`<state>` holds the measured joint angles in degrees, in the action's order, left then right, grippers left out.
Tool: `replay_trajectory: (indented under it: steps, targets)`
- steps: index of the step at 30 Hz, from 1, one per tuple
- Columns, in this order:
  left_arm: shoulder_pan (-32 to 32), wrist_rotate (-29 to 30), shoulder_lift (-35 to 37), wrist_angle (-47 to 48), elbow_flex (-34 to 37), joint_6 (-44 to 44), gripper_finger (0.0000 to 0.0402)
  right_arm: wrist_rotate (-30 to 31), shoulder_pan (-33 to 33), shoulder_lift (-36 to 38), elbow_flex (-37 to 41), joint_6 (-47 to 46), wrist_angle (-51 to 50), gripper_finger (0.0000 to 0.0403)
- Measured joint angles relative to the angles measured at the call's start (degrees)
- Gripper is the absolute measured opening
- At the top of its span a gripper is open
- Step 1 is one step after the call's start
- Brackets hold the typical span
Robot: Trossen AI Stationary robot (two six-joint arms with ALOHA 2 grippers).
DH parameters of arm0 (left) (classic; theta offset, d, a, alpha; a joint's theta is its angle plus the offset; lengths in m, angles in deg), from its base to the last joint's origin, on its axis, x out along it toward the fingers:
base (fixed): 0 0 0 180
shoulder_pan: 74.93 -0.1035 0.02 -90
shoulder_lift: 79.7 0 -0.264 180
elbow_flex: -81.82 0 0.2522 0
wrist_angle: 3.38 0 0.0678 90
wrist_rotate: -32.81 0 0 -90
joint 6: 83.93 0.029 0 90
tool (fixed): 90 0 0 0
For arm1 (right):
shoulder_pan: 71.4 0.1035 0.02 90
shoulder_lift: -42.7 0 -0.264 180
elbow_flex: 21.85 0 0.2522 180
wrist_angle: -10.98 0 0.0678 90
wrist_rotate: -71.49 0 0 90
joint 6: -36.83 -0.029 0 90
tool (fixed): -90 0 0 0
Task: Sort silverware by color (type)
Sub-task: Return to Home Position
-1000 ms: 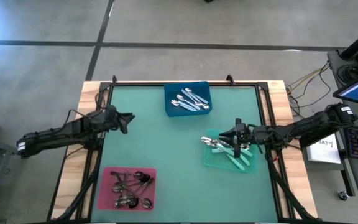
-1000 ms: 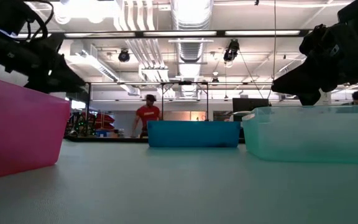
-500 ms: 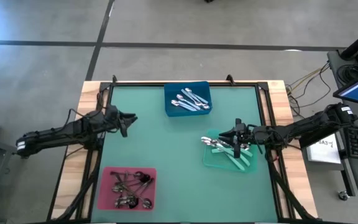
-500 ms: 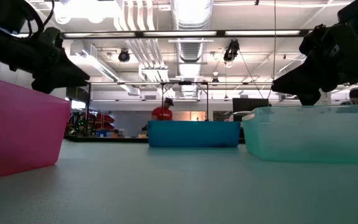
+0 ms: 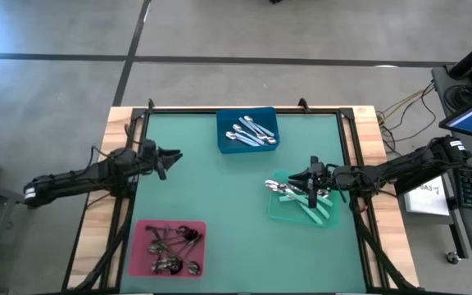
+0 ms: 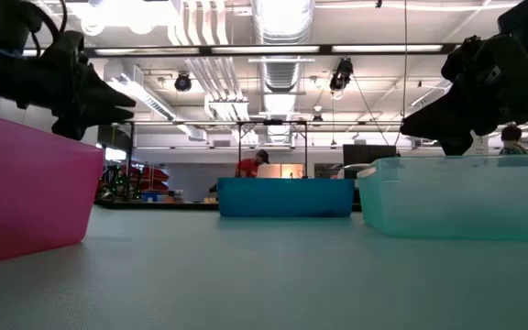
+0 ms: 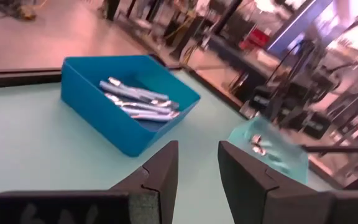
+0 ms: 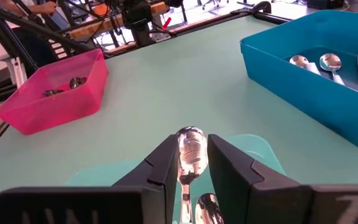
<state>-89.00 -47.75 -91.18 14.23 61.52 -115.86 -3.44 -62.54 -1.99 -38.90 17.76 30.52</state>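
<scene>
My right gripper (image 5: 300,182) (image 8: 191,146) hovers over the green tray (image 5: 275,215) (image 6: 456,197), part open and empty. Teal-handled spoons (image 5: 314,209) lie in that tray. Light-blue-handled spoons (image 5: 251,133) (image 7: 138,102) lie in the blue tray (image 5: 224,146). Dark-handled spoons (image 5: 174,246) lie in the pink tray (image 5: 138,246). My left gripper (image 5: 175,155) (image 7: 197,152) hangs open and empty above the table's left side, pointing toward the blue tray. My right gripper holds nothing between its two fingers. A spoon's bowl (image 8: 190,144) shows beyond the fingertips. The fingers do not touch the spoon. The spoon lies in the green tray, with its bowl end (image 5: 273,187) over the tray's left rim.
The three trays stand apart: blue (image 6: 285,197) at the far middle, pink (image 6: 26,192) at the near left, green at the right. Bare green mat lies between them. A person (image 6: 255,165) walks in the room behind the table.
My left gripper has drifted a little toward the table's right. My right gripper has kept still. The person in the background has walked to the right.
</scene>
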Motion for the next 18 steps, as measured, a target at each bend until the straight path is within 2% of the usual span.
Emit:
replay_trajectory:
  steps: [5, 11, 18]
  targets:
    - [0.0, 0.01, 5.28, -7.97, 5.98, -0.16, 0.0098, -0.02, 0.0, -0.07, -0.01, 0.0, -0.01, 0.0072]
    - [0.0, -0.22, 11.5, -6.59, 5.94, -0.36, 0.0098, -0.02, 0.0, -0.07, -0.02, 0.0, 0.0, 0.0079]
    - [0.0, 0.04, 11.46, -9.76, 5.96, -0.36, 0.0098, -0.02, 0.0, -0.07, -0.02, 0.02, -0.19, 0.0086]
